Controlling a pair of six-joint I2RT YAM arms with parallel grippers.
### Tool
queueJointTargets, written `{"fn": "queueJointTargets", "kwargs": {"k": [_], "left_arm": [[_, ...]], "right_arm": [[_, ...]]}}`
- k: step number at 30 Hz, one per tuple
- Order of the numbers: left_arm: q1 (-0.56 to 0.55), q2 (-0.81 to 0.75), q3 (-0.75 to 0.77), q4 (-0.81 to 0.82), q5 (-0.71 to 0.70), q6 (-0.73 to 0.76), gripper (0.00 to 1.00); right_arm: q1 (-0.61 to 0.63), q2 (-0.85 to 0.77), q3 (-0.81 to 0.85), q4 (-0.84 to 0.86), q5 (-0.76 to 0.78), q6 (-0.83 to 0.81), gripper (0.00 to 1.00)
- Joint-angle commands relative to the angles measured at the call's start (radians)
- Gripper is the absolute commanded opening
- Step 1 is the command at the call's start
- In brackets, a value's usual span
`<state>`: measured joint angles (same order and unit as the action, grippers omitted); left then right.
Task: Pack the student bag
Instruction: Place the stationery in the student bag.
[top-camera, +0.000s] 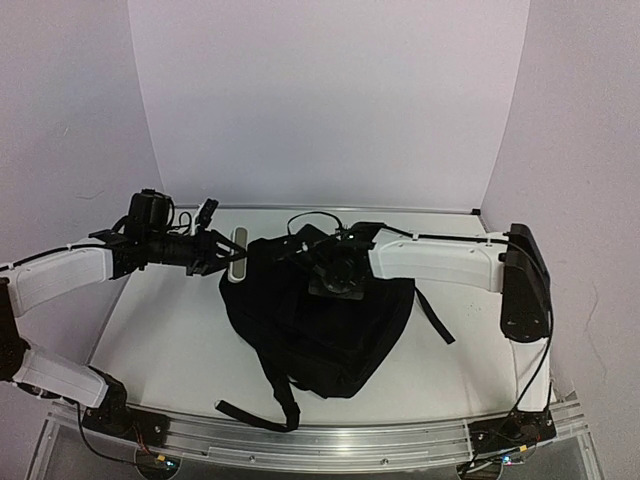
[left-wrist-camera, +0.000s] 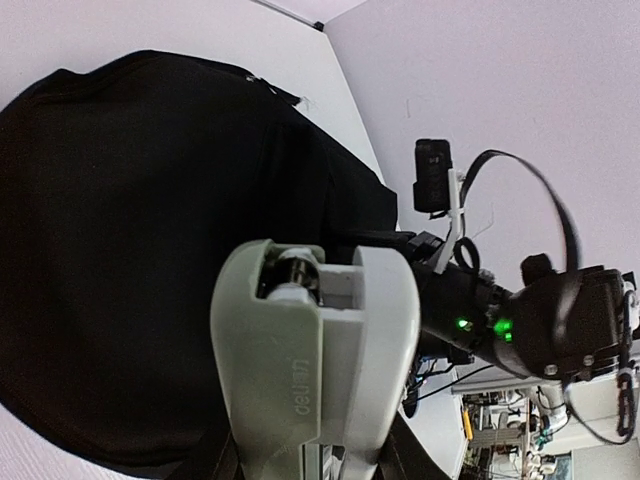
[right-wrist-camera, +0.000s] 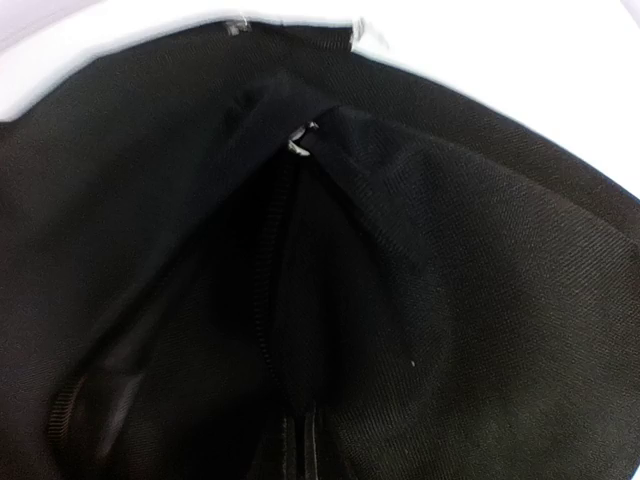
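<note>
- The student bag (top-camera: 330, 335) lies in the middle of the white table (top-camera: 160, 340). It is big, black and soft, and it sags in a heap.
- A long strap (top-camera: 262, 400) trails from the bag toward the near edge of the table. A short strap (top-camera: 435, 315) sticks out on the bag's right side.
- The left arm (top-camera: 60, 275) reaches in from the left. The left gripper (top-camera: 228, 257) is at the far left edge of the bag and is held above it.
- In the left wrist view a grey-white stapler (left-wrist-camera: 300, 370) looks big in front, and the black bag fills the space behind it. This gripper holds the stapler.
- The right arm (top-camera: 440, 260) reaches in from the right and hangs over the bag. The right gripper (top-camera: 335, 278) points down at the far top part of the bag.
- The right gripper is clenched tight. Its fingertips show at the bottom edge of the right wrist view, but I cannot tell if any cloth is caught between them.
- The right wrist view is almost all black cloth. A zipper (right-wrist-camera: 268, 340) runs down the middle of a dark fold, and a tiny white bit (right-wrist-camera: 298, 145) sits at the top of that fold.
- A strip of white table shows along the top of that view.
- Two green lights (left-wrist-camera: 480, 325) glow on the dark end of the right arm in the left wrist view.
</note>
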<state>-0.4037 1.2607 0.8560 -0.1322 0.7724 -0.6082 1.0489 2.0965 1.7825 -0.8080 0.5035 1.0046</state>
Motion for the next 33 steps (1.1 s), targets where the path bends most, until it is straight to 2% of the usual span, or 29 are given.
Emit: {"fn": "queueJointTargets", "kwargs": {"k": [1,9,16,19,29,33], "left_arm": [[-0.117,0.08,0.135,0.029,-0.021,0.03,0.0],[-0.223,0.284,0.284,0.127,0.028,0.039,0.0],[-0.282,0.479,0.398,0.128,0.023,0.102,0.0],[-0.301,0.509,0.389,0.129,-0.075,0.173,0.0],[-0.364,0.537,0.308,0.076,-0.135,0.204,0.0],[-0.372,0.54,0.302,0.041,-0.212,0.204,0.0]], "right_arm": [[-0.005,-0.227,-0.159,0.228,-0.024,-0.006,0.0],[-0.005,-0.34,-0.322,0.4,-0.085,-0.033,0.0],[-0.004,-0.393,-0.374,0.504,-0.116,-0.063,0.0],[-0.005,-0.403,-0.383,0.529,-0.128,-0.076,0.0],[-0.005,-0.423,-0.368,0.56,-0.129,-0.102,0.0],[-0.005,-0.425,-0.364,0.57,-0.165,-0.118,0.0]]}}
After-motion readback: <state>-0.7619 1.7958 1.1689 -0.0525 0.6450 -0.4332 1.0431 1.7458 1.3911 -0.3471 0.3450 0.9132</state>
